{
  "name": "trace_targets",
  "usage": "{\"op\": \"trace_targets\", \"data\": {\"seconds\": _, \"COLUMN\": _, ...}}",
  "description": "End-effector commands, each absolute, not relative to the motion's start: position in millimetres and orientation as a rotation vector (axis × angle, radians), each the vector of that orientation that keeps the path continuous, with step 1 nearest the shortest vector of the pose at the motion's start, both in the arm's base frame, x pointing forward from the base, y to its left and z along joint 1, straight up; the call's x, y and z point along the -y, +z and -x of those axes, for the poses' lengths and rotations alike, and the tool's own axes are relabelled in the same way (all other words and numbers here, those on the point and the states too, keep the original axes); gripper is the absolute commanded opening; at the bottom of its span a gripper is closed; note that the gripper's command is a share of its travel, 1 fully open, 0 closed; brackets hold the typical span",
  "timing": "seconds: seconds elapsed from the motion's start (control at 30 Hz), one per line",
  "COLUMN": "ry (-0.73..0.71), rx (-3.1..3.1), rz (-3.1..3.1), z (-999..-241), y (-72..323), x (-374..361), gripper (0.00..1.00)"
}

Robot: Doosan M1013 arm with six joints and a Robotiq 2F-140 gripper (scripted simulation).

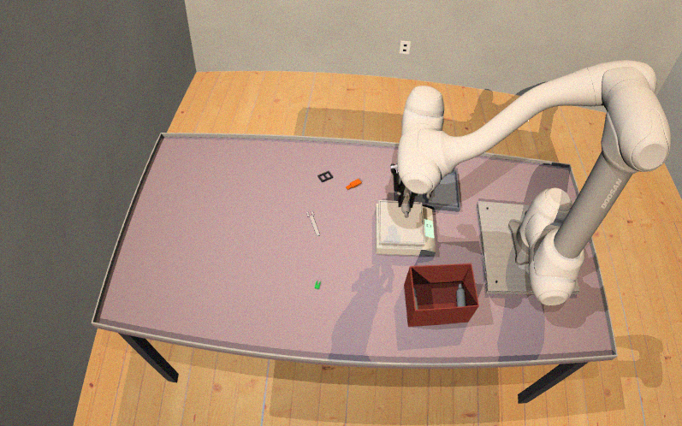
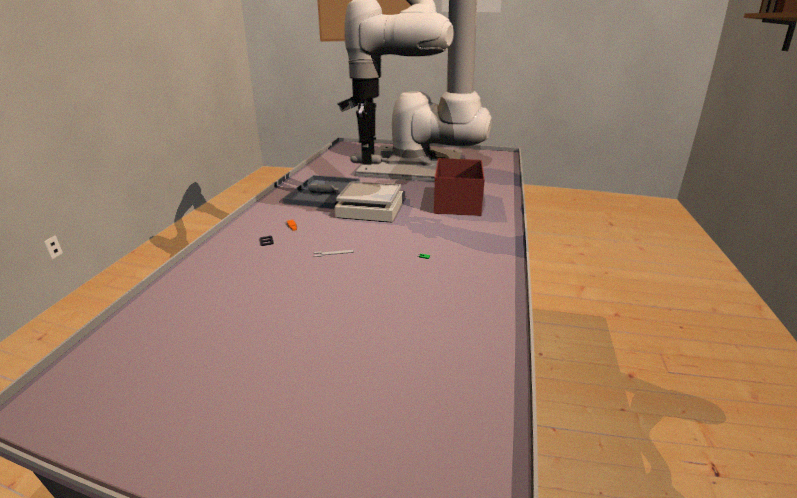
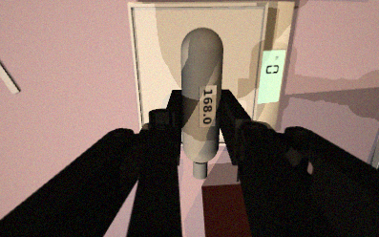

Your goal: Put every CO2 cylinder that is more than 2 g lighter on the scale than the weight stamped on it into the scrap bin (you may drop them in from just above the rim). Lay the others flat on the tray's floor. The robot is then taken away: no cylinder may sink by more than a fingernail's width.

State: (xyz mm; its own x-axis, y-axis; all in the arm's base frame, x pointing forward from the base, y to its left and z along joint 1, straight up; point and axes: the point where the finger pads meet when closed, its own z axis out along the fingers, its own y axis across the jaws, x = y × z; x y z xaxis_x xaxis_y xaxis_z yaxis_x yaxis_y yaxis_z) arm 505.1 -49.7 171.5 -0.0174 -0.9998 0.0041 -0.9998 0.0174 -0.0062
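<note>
My gripper [image 3: 200, 105] is shut on a grey CO2 cylinder [image 3: 200, 102] stamped 168.0, gripping it across its middle. It holds the cylinder in the air above the beige scale [image 1: 404, 228], whose plate is bare. The scale's green display [image 3: 271, 76] shows a single digit. The gripper also shows in the top view [image 1: 406, 207] and in the exterior view [image 2: 366, 148]. The dark tray [image 2: 317, 193] lies beside the scale with one cylinder [image 2: 322, 185] lying in it. The red scrap bin [image 1: 441, 293] holds one cylinder [image 1: 460, 294].
An orange piece [image 1: 353, 184], a black buckle [image 1: 324, 176], a small wrench [image 1: 313, 222] and a green piece [image 1: 317, 286] lie on the table to the left of the scale. The arm's base plate [image 1: 501, 245] is to the right. A raised rim runs around the table.
</note>
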Motion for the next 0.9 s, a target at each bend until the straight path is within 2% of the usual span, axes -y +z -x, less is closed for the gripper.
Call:
{"op": "trace_targets", "data": {"seconds": 0.0, "ry": -0.012, "rx": -2.239, "rz": 2.200, "z": -506, "y": 179, "x": 50, "gripper": 0.10}}
{"op": "trace_targets", "data": {"seconds": 0.57, "ry": -0.012, "rx": -2.239, "rz": 2.200, "z": -505, "y": 186, "x": 42, "gripper": 0.10}}
{"op": "trace_targets", "data": {"seconds": 0.87, "ry": -0.011, "rx": -2.239, "rz": 2.200, "z": -466, "y": 185, "x": -97, "gripper": 0.10}}
